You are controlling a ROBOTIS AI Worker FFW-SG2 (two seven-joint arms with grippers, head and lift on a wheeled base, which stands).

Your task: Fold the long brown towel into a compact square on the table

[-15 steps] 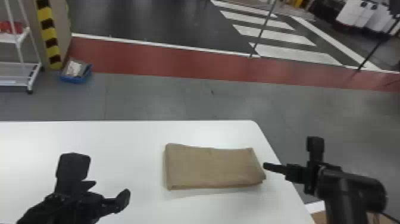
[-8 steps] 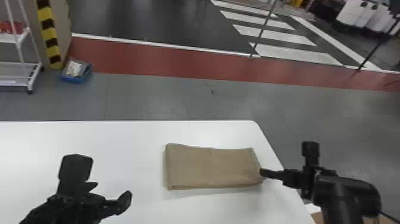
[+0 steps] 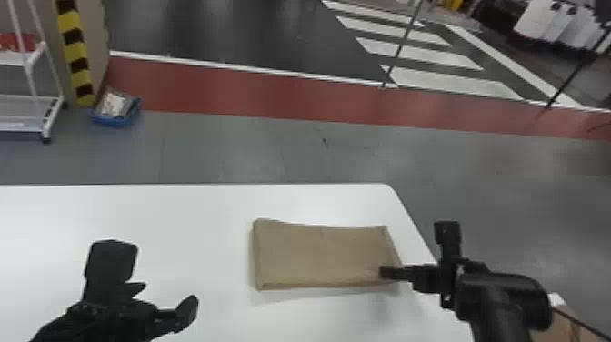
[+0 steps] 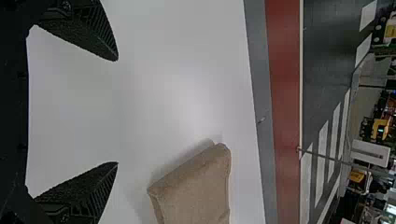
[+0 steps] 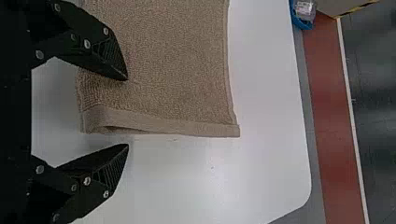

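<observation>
The brown cloth towel (image 3: 318,254), folded into a flat rectangle, lies near the right end of the smooth white tabletop (image 3: 182,218). The black two-fingered right hand (image 3: 416,278) is spread wide at the towel's right end — one finger over the cloth, the other beyond its edge. The black two-fingered left hand (image 3: 161,295) stands open and empty — well apart from the towel.

No words or numbers legible. Yellow-and-black warning stripes (image 3: 79,63) on edge of upright panel (image 3: 94,41). White crossing bars (image 3: 454,83) on dark floor (image 3: 218,32). Distant white board (image 4: 369,145): marking too small to read.
</observation>
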